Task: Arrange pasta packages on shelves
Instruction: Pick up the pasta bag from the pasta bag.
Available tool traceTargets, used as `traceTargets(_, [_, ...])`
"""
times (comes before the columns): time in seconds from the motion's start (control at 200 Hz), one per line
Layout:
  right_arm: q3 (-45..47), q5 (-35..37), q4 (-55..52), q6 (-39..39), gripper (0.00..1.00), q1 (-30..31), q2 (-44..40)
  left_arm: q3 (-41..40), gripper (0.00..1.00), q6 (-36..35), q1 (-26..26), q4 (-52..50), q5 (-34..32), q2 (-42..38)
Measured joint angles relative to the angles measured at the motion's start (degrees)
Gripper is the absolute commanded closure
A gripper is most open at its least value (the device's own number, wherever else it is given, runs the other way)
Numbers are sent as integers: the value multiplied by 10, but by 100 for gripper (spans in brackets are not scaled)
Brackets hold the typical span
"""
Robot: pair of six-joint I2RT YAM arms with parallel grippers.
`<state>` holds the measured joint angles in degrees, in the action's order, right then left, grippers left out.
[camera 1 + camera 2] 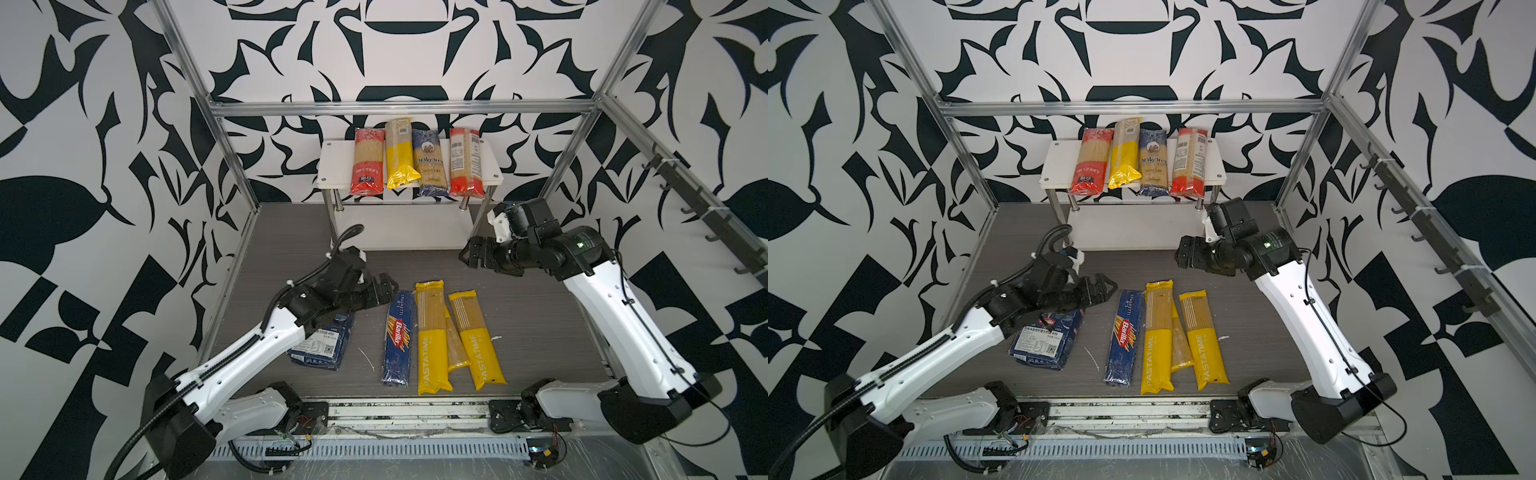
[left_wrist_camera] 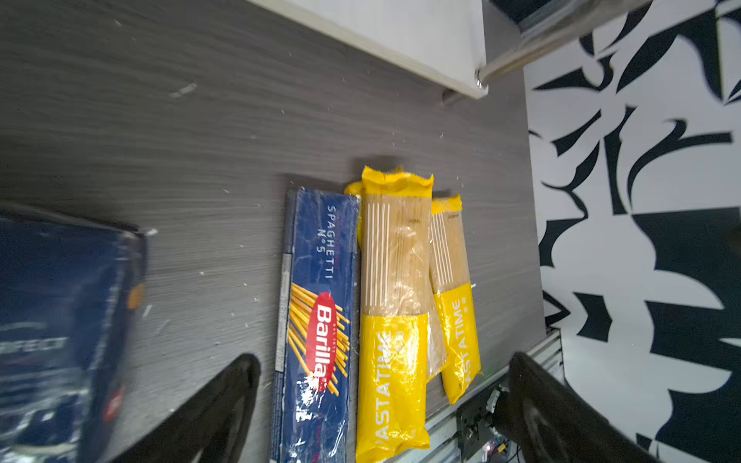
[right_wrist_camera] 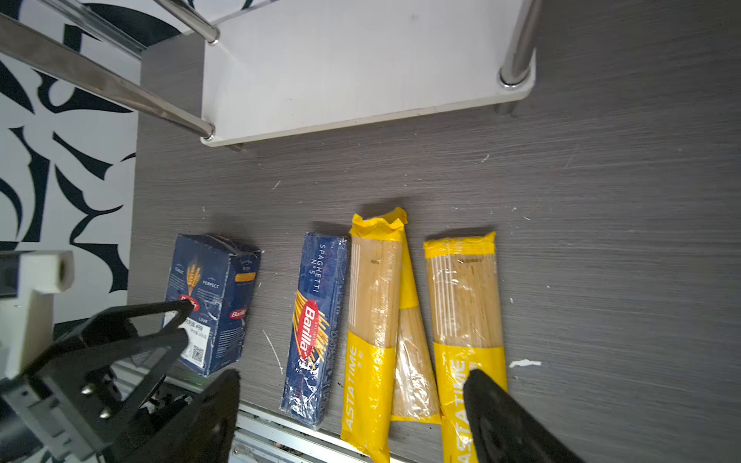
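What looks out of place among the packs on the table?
A yellow pack lies crooked, partly under one Pastatime bag and against a second bag; white scraps dot the table.

Glossy crinkled plastic wraps the pasta packages (image 1: 432, 336); matt white shelves (image 1: 336, 164) stand on shiny chrome posts (image 3: 521, 40).

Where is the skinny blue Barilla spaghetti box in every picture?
Top view: the slim Barilla box lies just below the middle, left of the long yellow Pastatime bag.
Top view: same place, just below the middle.
Left wrist: in view, between the wide blue pack and that yellow bag.
Right wrist: in view, between the same two.
Shared landmark: the yellow Pastatime bag right beside it in all four.
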<state>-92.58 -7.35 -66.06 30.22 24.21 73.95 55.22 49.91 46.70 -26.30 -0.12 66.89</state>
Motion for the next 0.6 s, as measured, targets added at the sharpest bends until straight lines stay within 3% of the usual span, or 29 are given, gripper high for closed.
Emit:
traceTargets(0.27, [13, 23, -61, -16, 8, -30, -35, 5, 1, 32, 144, 85, -51, 193])
traceTargets(0.415, [13, 23, -83, -36, 8, -43, -46, 19, 1, 51, 179, 101, -68, 264])
traceTargets(0.6, [27, 19, -101, -55, 8, -55, -64, 47, 1, 63, 201, 105, -74, 293])
